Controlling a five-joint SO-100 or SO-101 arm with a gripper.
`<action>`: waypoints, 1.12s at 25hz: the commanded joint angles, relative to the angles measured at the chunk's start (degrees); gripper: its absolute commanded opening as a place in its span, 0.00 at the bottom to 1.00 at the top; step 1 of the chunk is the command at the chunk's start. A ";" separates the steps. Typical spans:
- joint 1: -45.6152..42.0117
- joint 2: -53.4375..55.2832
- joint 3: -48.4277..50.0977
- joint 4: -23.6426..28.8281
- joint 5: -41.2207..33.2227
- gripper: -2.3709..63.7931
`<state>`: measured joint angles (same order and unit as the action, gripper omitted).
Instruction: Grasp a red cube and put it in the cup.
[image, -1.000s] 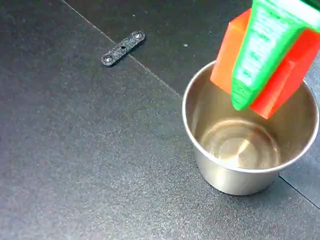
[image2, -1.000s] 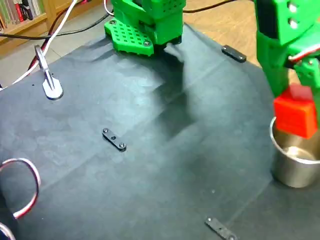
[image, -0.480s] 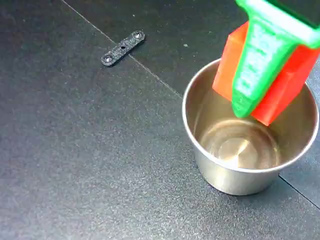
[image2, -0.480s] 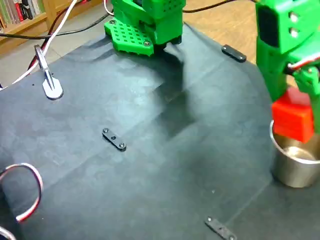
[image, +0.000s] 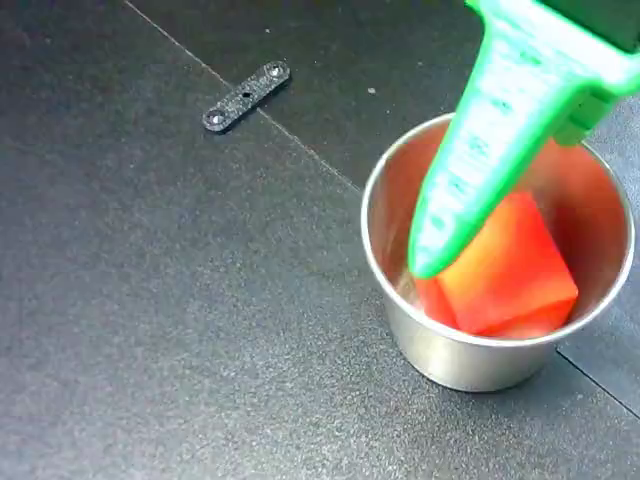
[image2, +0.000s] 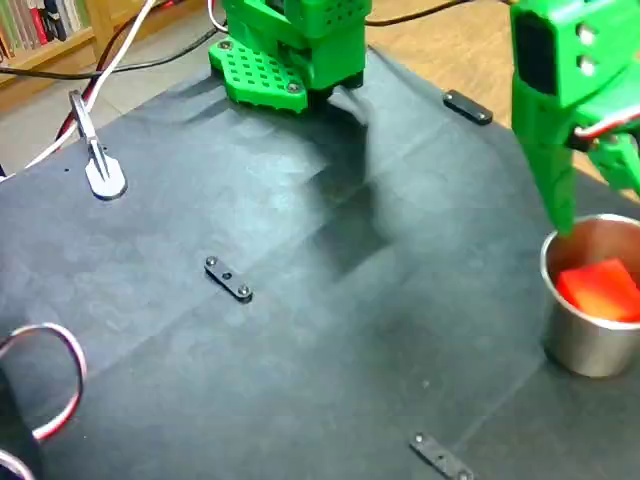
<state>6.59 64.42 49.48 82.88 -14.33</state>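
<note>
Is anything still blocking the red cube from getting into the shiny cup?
No, nothing is in the way. The red cube already lies inside the cup, tilted against its wall. The gripper is open above it, one green finger reaching over the rim.

In both fixed views the solid red-orange cube (image: 505, 265) (image2: 600, 290) lies inside the shiny round stainless-steel cup (image: 400, 215) (image2: 580, 345), tilted, leaning toward the near wall. The cup stands on the dark mat-covered table (image: 150, 300) (image2: 300, 350), at its right edge in the wider fixed view. The green plastic two-finger gripper (image2: 590, 215) hangs over the cup; in the close fixed view one finger (image: 470, 170) reaches down into the cup's left half, just beside the cube. A small flat black metal bracket with screw holes (image: 246, 96) (image2: 229, 279) lies well to the cup's left. The green perforated arm base (image2: 290, 50) sits at the far edge.
</note>
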 joint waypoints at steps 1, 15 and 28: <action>-0.62 0.88 -0.26 -0.26 0.26 0.61; -2.11 24.43 6.06 2.72 0.44 0.61; -3.34 66.88 21.36 10.81 0.97 0.60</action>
<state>2.72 126.39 70.31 93.34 -14.15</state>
